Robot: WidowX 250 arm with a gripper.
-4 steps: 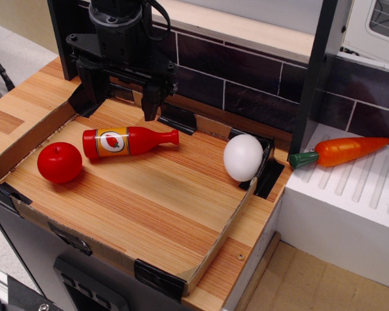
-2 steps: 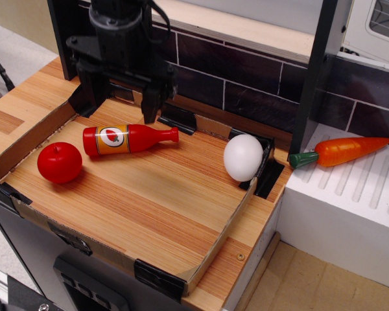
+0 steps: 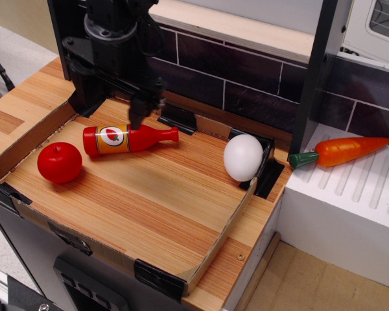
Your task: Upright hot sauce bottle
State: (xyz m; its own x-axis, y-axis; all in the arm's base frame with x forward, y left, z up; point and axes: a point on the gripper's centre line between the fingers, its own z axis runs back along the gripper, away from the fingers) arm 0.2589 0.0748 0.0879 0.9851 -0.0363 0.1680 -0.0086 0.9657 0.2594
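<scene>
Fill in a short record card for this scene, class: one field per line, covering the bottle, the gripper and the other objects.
bottle: lying on its side on the tray, neck pointing right, label facing up
gripper: just above the bottle's middle, behind it, not holding it; jaw opening unclear
apple: left of the bottle's base, on the tray
egg: at the tray's right edge
carrot: off the tray, on the white ridged surface at right
task state: bottle not yet upright

Toy kitchen: wooden counter (image 3: 149, 194), dark tile backsplash (image 3: 246, 78), plastic carrot (image 3: 340, 151)
</scene>
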